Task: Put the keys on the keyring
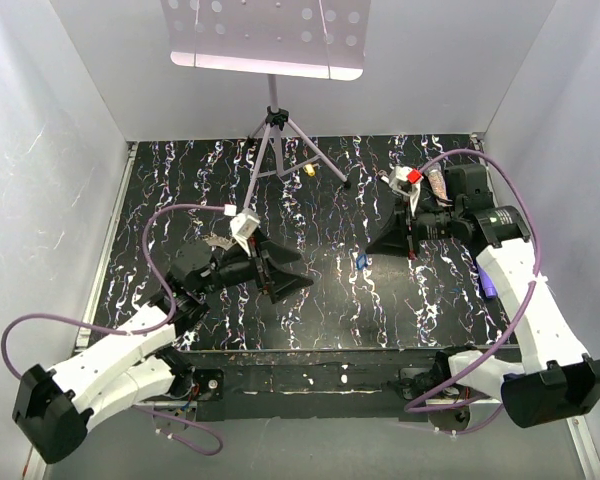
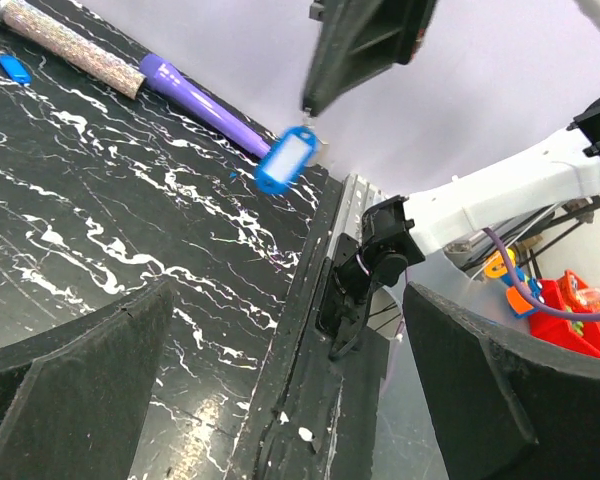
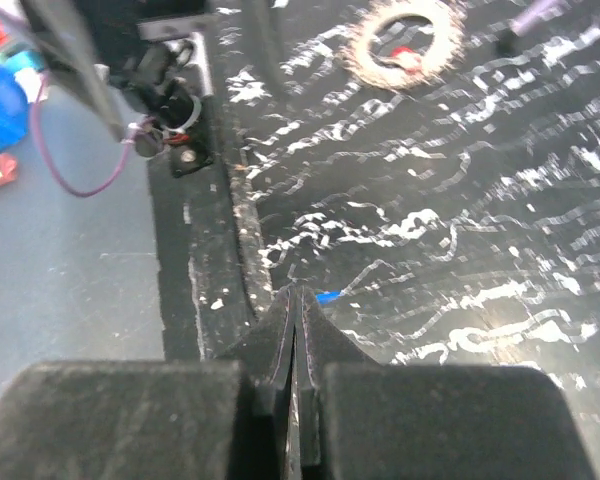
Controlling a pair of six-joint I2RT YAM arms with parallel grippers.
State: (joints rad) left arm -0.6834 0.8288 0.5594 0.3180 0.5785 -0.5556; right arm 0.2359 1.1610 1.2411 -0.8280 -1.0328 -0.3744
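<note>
From above, the left arm reaches in low from the near left corner. Its left claw (image 1: 290, 272) is spread wide and empty over the black, white-veined counter (image 1: 180, 190). The right arm rises from the near right corner and folds back toward the middle, with the right claw (image 1: 375, 248) pinched shut on a blue key (image 1: 361, 262). A yellow key (image 1: 310, 170) lies by a tripod (image 1: 275, 140) foot. Another blue key (image 1: 414, 177) sits beside a glittery tube (image 1: 438, 182), and a purple pen (image 1: 488, 280) lies along the right forearm.

The left wrist view shows its own broad, matte black fingers far apart. Between them, the blue key's plastic tag with a white label dangles from the right claw, clear of the counter.

In the right wrist view the fingers press together, a blue sliver at their tips. The keyring (image 3: 408, 40), a blurred jagged loop with a red speck inside, lies flat well ahead.
</note>
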